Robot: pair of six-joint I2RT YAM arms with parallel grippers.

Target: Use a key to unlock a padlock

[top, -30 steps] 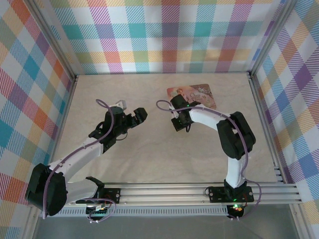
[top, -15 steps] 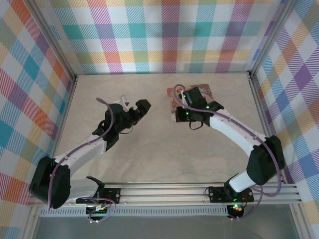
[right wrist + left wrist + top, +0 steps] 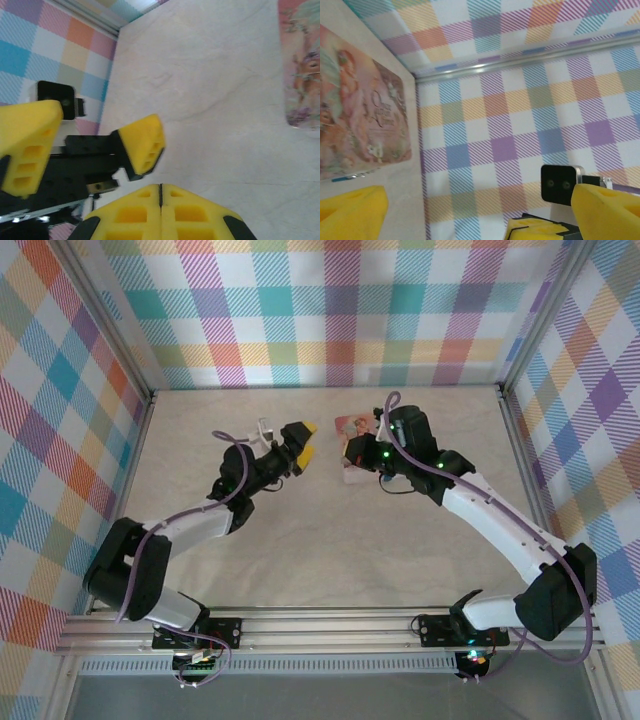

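Right wrist — pink mat point(image 3: 300, 60) beyond hand point(image 3: 160, 187)

The top camera looks steeply down from above and behind the arm bases, far enough to take in the whole table point(image 3: 300, 540) and the checked walls point(image 3: 330, 310). The left wrist camera, rolled sideways, faces the pink mat point(image 3: 360, 115) and a wall from close by. The right wrist camera looks down across the table at the left gripper point(image 3: 95, 125). All three views share the pink mat.
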